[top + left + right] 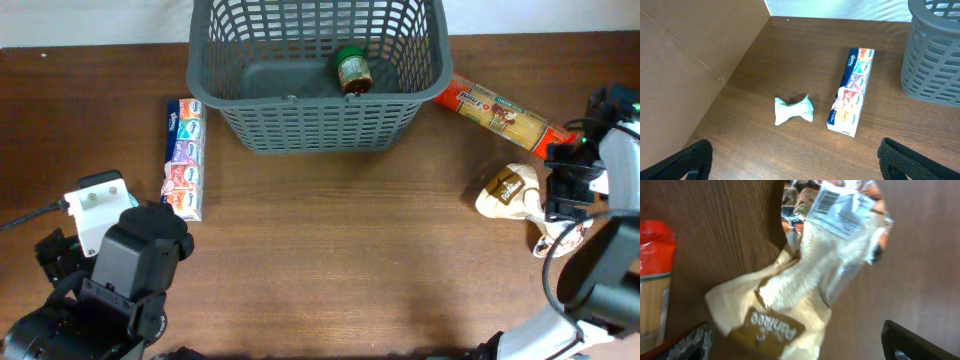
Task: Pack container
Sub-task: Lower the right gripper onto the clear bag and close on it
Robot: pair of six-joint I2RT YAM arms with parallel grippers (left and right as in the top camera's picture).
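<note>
At the far edge of the tabletop (330, 260) sits the container (320, 125), one jar (352, 70) inside. The right gripper (799, 342) hangs wide open over a cream bag (790, 290) (left gripper (795, 160) open too, holding nothing). Picking that bag looks like the step in hand; next, descend and close on it.

The container (310, 125) is sitting at the far middle of the counter (350, 260), and a jar (352, 70) is sitting in it, toward the far wall. A tissue pack (184, 158) is lying to its left, and a small packet (793, 110) is lying just left of that. A pasta packet (500, 112) is lying to the container's right. A bag (508, 190) is lying nearer me, below my right fingers (912, 342).
</note>
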